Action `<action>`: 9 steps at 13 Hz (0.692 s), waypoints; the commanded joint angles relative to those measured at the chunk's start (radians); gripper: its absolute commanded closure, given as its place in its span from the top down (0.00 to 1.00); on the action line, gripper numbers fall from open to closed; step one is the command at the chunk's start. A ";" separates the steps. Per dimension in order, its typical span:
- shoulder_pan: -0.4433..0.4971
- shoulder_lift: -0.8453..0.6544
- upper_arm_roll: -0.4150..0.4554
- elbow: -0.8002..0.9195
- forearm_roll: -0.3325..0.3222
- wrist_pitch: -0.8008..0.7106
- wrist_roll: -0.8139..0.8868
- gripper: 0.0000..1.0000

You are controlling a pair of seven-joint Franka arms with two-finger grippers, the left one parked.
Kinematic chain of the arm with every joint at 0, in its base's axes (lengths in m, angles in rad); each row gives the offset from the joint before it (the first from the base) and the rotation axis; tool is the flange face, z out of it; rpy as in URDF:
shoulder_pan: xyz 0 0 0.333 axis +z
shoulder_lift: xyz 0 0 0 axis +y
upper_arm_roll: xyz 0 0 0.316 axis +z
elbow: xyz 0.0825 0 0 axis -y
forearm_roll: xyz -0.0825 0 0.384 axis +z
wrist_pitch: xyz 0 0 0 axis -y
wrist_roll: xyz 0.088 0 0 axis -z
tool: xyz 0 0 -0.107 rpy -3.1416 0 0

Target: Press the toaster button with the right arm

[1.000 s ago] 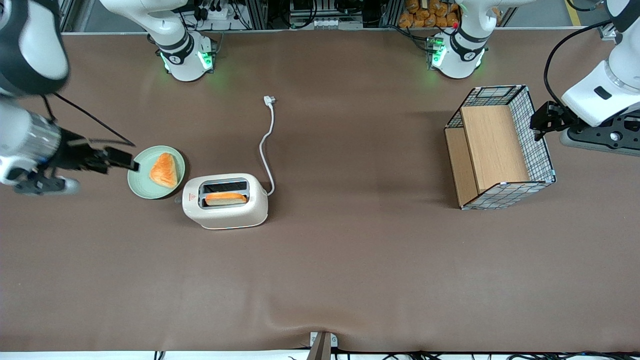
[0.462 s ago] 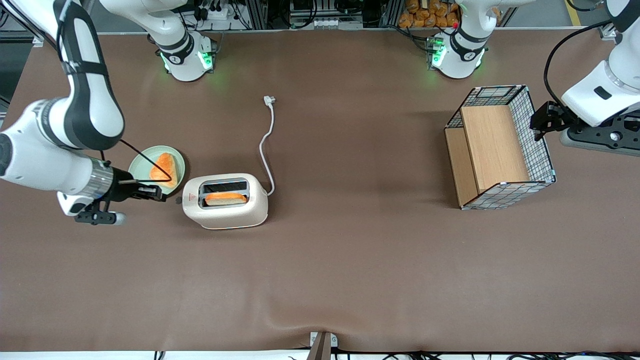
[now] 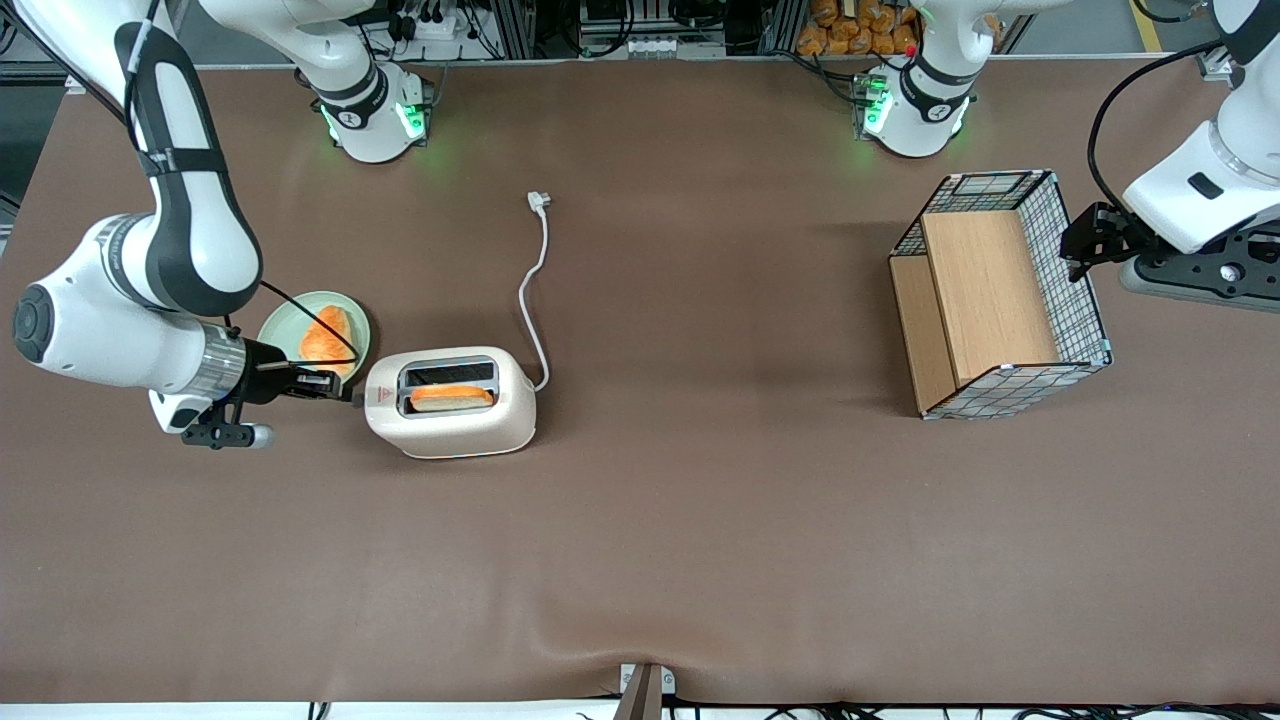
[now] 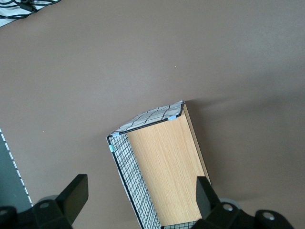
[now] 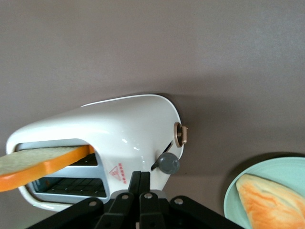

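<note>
The toaster (image 3: 451, 402) lies on the table (image 3: 700, 550), long axis running from the working arm's end toward the parked arm's end. The button (image 5: 168, 163) projects from the narrow end face nearest the right arm (image 3: 130, 320), in the lever slot. The gripper (image 3: 335, 386) sits level with that face, just beside it, fingers (image 5: 136, 183) drawn together with no gap and nothing held. In the wrist view the button lies just ahead of the fingertips and slightly off their line. The press probably needs a short advance along the toaster's long axis, then downward travel. A plate (image 3: 285, 325) with bread (image 3: 325, 342) sits just beside the gripper, farther from the front camera.
</note>
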 commanded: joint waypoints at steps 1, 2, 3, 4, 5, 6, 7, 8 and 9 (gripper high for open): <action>-0.004 0.003 0.000 -0.038 0.033 0.046 -0.083 0.00; -0.004 0.011 0.000 -0.038 0.033 0.046 -0.110 0.00; -0.005 0.016 0.000 -0.038 0.033 0.047 -0.123 0.00; -0.007 0.020 0.000 -0.038 0.033 0.049 -0.124 0.00; -0.007 0.025 0.000 -0.038 0.033 0.052 -0.129 0.00; -0.008 0.031 0.001 -0.038 0.035 0.058 -0.129 0.00; -0.010 0.034 0.001 -0.038 0.038 0.060 -0.130 0.00; -0.010 0.043 0.000 -0.038 0.053 0.060 -0.142 0.00; -0.016 0.051 0.001 -0.040 0.086 0.058 -0.174 0.00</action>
